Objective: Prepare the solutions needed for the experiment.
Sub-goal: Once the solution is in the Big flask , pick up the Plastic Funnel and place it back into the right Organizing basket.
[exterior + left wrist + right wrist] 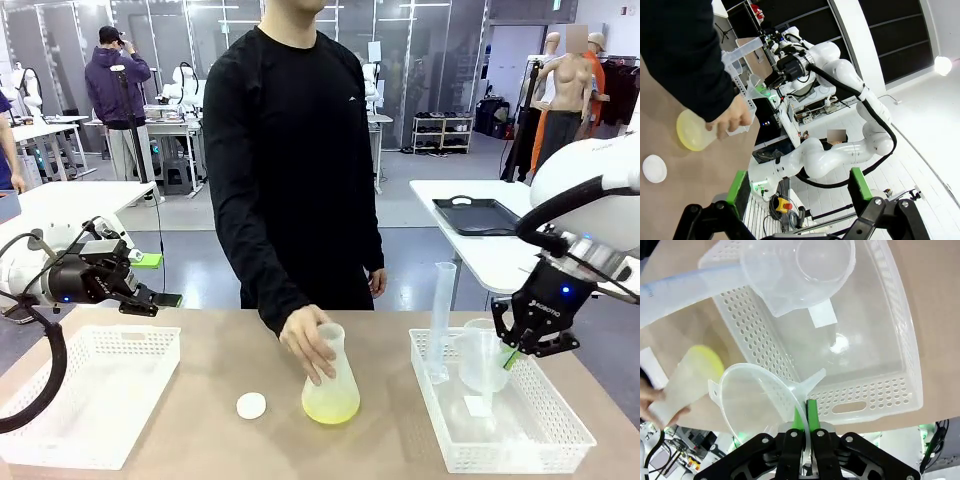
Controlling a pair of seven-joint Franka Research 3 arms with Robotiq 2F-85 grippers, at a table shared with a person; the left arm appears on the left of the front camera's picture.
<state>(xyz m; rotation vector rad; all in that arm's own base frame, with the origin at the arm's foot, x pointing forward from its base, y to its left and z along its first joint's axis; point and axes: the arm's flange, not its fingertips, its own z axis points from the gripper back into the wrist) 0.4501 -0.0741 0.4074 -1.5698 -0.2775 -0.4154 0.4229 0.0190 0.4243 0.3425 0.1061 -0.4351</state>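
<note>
So the yellow-green liquid was just a shallow layer at the bottom of a frosted flask, sitting low in the middle of the front view on the table. A person's hand was wrapped around the flask from the left side. A little white disc lay just left of it, not touching.

On the right of the frame, the right gripper was clamped on the edge of a clear funnel, hanging over the far end of the white basket. That basket also had a tall cylinder standing in it.

Over at middle left, the left gripper had its jaws spread wide with nothing in them, above another white basket.
</note>
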